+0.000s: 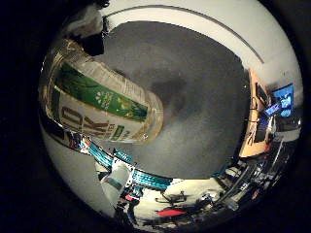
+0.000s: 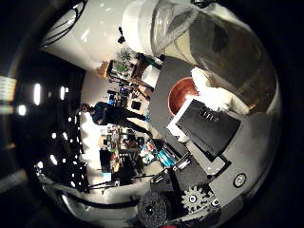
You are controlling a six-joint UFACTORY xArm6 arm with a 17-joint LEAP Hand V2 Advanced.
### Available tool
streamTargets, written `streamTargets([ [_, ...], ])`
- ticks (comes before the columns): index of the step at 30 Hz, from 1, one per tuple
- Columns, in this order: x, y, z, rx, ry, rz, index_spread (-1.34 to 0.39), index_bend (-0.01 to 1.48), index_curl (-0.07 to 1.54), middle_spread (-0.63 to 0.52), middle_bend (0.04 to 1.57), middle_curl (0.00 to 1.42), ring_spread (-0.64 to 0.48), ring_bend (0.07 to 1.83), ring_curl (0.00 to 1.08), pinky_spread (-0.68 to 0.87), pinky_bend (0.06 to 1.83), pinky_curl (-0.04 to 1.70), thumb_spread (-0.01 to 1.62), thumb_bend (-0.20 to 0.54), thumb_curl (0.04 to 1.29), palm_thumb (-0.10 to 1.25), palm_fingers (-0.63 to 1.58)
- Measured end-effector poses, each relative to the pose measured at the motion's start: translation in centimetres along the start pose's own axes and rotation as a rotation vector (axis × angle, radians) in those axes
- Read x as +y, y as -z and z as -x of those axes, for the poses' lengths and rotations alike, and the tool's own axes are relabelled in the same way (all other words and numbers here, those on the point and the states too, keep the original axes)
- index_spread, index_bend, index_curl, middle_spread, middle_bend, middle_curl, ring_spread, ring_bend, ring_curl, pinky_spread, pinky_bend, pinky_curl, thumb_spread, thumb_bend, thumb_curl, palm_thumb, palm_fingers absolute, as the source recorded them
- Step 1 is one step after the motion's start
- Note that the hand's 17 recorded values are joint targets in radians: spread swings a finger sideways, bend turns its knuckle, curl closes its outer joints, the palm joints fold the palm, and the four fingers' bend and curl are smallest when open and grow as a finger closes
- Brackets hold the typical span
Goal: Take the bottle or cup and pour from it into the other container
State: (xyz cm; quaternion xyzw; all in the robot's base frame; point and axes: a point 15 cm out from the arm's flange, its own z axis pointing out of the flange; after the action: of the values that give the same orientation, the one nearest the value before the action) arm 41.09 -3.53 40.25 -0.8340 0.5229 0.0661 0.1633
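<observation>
Bottle, clear with a green and white label, fills much of the little finger side view and lies close against the palm, tilted well over above the surface. The thumb side view shows its clear body again with the white cap end, and the hand curled round it, a white fingertip pressed on its side. Beyond the fingers a reddish-brown bowl sits on the surface, near the bottle but not touching it. The surface is dark grey (matte, with a soft shadow under the bottle), bordered by a pale edge. The room around it is cluttered: a blue screen, stands and gear on a light floor, and ceiling lights.
</observation>
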Motion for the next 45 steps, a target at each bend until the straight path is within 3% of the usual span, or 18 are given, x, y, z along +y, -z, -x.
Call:
streamTargets([
  [11,-1.4,-2.1,4.5,0.309,0.177,0.258,-0.19,1.21,0.78,-0.14,1.34,0.81,-0.27,1.24,0.95,-0.27,1.20,0.95,0.25,-0.020,0.95,1.10,1.11],
  [22,-4.3,-3.6,7.1,0.638,0.298,0.418,-0.19,1.22,0.77,-0.13,1.35,0.81,-0.27,1.25,0.94,-0.27,1.18,0.95,0.22,-0.021,0.95,1.09,1.12],
  [37,-7.1,-6.1,10.1,0.933,0.417,0.584,-0.19,1.23,0.77,-0.13,1.35,0.80,-0.27,1.26,0.94,-0.27,1.18,0.96,0.20,-0.021,0.95,1.08,1.11],
  [45,-7.7,-7.3,11.8,1.004,0.472,0.617,-0.19,1.23,0.77,-0.13,1.36,0.80,-0.27,1.26,0.93,-0.27,1.18,0.96,0.20,-0.021,0.95,1.08,1.11],
])
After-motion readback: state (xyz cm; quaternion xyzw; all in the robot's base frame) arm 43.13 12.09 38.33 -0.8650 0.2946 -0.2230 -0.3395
